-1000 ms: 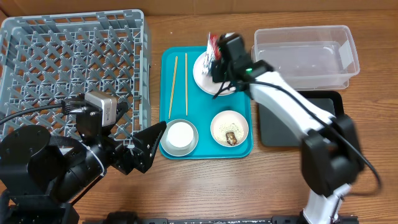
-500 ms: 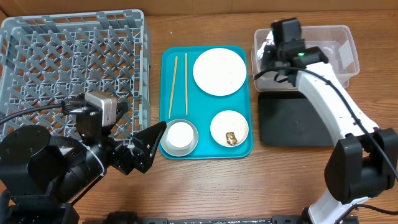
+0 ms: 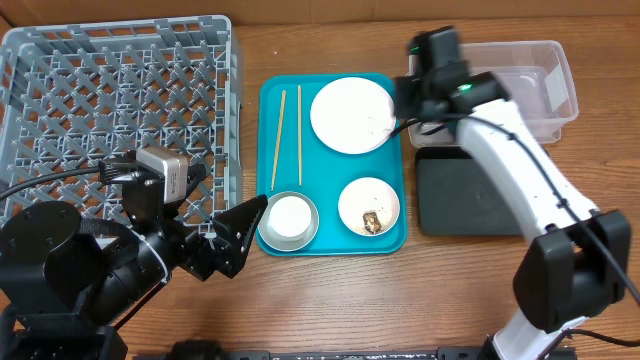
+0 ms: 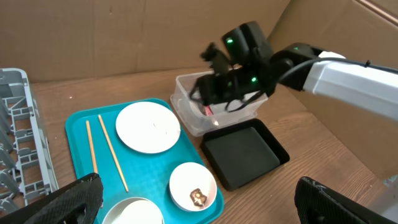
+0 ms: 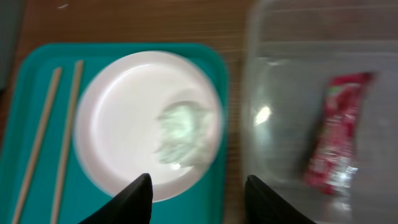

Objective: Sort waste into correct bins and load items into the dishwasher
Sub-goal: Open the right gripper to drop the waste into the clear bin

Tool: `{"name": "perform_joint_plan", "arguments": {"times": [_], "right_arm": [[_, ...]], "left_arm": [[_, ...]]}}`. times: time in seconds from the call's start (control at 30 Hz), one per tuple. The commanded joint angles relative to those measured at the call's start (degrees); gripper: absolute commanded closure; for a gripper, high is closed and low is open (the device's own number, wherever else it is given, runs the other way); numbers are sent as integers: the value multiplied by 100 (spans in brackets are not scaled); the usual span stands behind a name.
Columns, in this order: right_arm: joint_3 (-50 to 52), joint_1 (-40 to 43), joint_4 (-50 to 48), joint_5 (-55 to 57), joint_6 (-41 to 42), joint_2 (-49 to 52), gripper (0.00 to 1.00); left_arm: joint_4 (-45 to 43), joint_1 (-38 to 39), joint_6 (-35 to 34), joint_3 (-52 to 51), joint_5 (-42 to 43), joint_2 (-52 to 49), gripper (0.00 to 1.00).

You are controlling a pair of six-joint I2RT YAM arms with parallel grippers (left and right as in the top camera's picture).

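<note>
- The right gripper point(image 5: 198, 180) hangs over the seam between the tray point(image 5: 37, 56) and the clear bin point(image 5: 298, 81). Its jaws stand wide apart and hold nothing.
- A crumpled pale wad point(image 5: 180, 134) lies on the plate point(image 5: 124, 99). From the jaws it is just ahead, and a little toward the left finger rather than in the middle of the gap.
- The wad looks like a rough lump with no clear long axis, so I think the angle of the jaws matters little. What matters more is to bring the gap a little to the left and forward, so that the wad sits between the fingers.
- The red wrapper point(image 5: 336, 143) lies inside the clear bin, ahead of the right finger and out to its right. Its long axis runs about in the direction the fingers point.
- The chopsticks point(image 5: 50, 137) lie far to the left of the jaws, parallel to each other, and well apart from the wad.
- The left gripper point(image 3: 245, 235) is also open wide and empty. It stands near the rack point(image 3: 120, 100) at the near corner of the tray, and the plate is well apart from it.
- In my judgement the right arm is much nearer to the wad, so this move belongs to it.
</note>
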State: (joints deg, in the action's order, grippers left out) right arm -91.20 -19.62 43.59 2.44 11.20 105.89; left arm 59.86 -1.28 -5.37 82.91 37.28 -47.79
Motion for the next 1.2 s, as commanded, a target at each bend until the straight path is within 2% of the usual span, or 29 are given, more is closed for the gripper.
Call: {"name": "perform_joint_plan", "arguments": {"times": [0.0, 0.13, 0.33, 0.6, 0.67, 0.77, 0.83, 0.93, 1.17], "right_arm": [[-144, -616, -131, -59, -289, -31, 48], [-52, -1019, -555, 688, -284, 229, 37], [2, -964, -1193, 1611, -273, 1056, 33], [2, -577, -1770, 1340, -269, 1834, 32], [2, -535, -1786, 1335, -269, 1961, 26], [2, -505, -1781, 1331, -269, 2155, 25], [2, -505, -1738, 1196, -269, 2253, 33], [2, -531, -1716, 964, -269, 2293, 59], [-208, -621, -1451, 942, -264, 2081, 95]], "left_arm": [[-4, -57, 155, 7, -39, 17, 0], [-2, -57, 153, 7, -39, 17, 0], [-2, -57, 153, 7, -39, 17, 0], [-2, -57, 153, 7, -39, 17, 0], [-2, -57, 155, 7, -39, 17, 0], [-2, -57, 153, 7, -39, 17, 0], [-2, -57, 153, 7, -39, 17, 0], [-2, -57, 153, 7, -39, 17, 0], [-2, -57, 155, 7, -39, 17, 0]]}}
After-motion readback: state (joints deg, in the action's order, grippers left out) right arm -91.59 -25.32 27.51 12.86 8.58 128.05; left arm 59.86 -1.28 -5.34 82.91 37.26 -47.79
